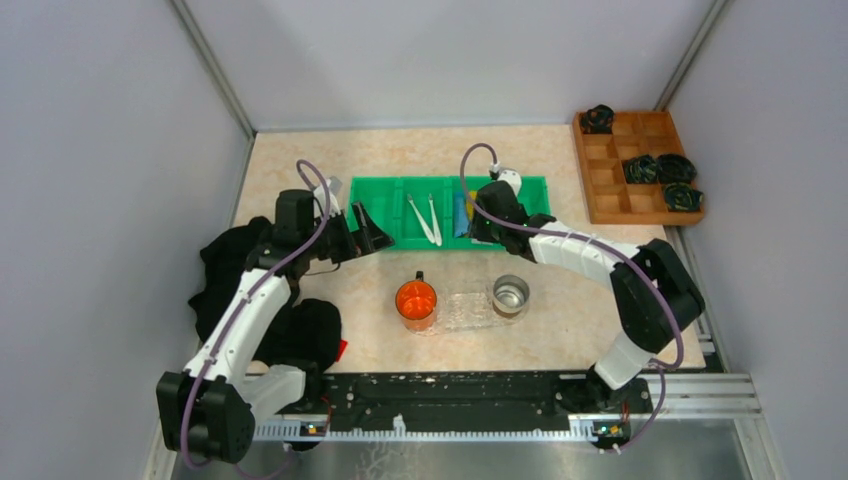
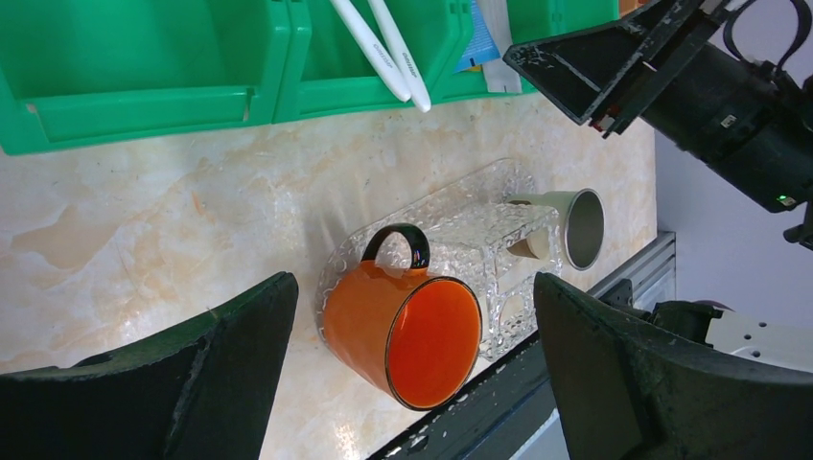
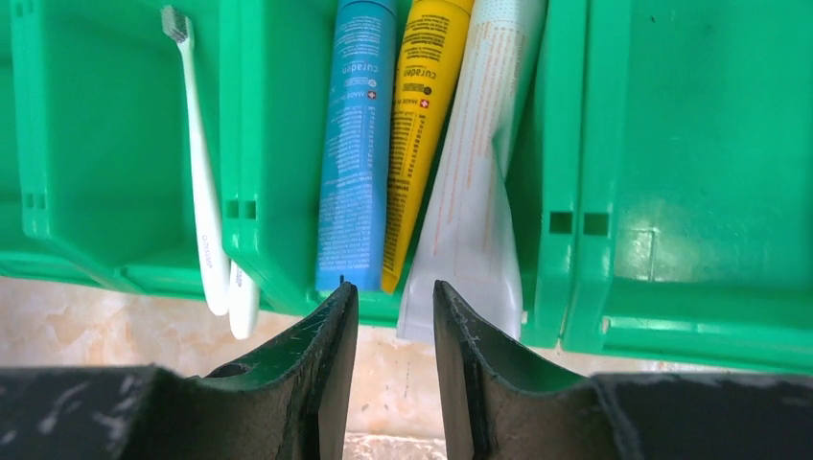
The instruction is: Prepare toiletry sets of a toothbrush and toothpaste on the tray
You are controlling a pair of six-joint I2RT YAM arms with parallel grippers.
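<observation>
Two white toothbrushes (image 1: 425, 218) lie in the middle compartment of the green bin (image 1: 380, 195). The blue (image 3: 355, 153), yellow (image 3: 422, 125) and white (image 3: 475, 182) toothpaste tubes lie side by side in the compartment to their right. My right gripper (image 3: 394, 287) hovers at the near ends of the tubes, jaws a narrow gap apart, nothing between them. The clear tray (image 1: 468, 308) lies in front of the bin, with an orange mug (image 1: 416, 300) at its left end and a metal cup (image 1: 510, 295) at its right. My left gripper (image 1: 368, 228) is wide open and empty over the bin's left end.
A wooden compartment box (image 1: 610, 205) with black items stands at the back right. Black cloth (image 1: 300, 330) lies at the left beside my left arm. A metal rail (image 1: 480, 395) runs along the near table edge.
</observation>
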